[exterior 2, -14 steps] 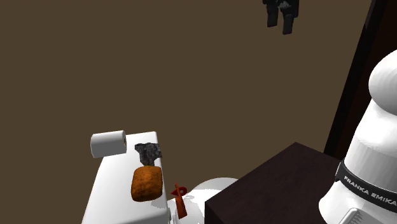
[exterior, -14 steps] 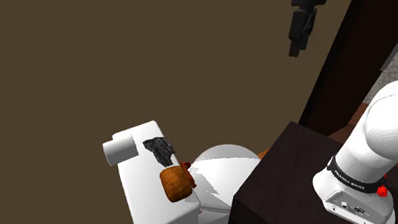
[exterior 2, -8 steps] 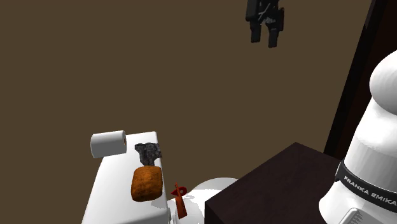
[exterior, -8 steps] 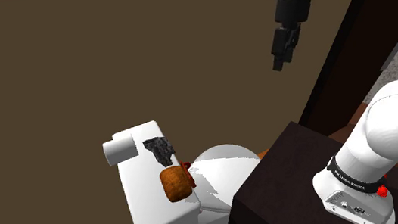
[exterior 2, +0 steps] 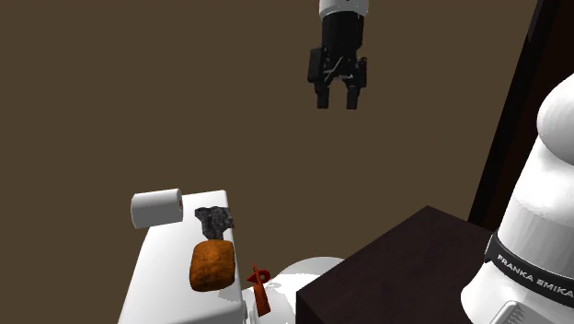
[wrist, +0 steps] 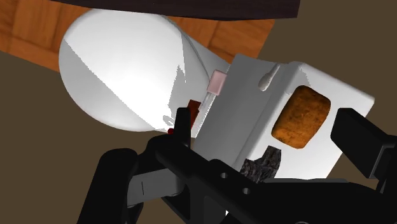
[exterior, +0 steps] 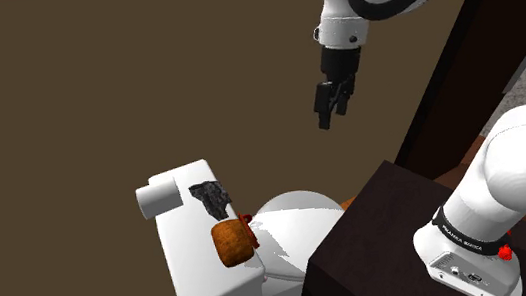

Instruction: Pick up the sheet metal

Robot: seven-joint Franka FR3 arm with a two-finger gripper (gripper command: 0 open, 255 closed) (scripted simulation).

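My end effector point(exterior 2: 337, 99) has come down and swung in toward the toilet tank point(exterior: 193, 265) within the last second, fingers apart and empty, but it hangs well above the tank. The sheet metal point(exterior: 211, 195), a dark crumpled scrap, lies on the tank's lid between the paper roll point(exterior: 159, 197) and the brown block point(exterior: 232, 242). I judge the approach begun, with the descent left to do.

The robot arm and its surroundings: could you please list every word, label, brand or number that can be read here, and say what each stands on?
"FRANKA EMIKA": white capitals on the black band round the foot of the white arm, in the second exterior view.
Shoulder view: the same band carries white lettering, too small to read.
Nothing else in these pictures carries readable writing.
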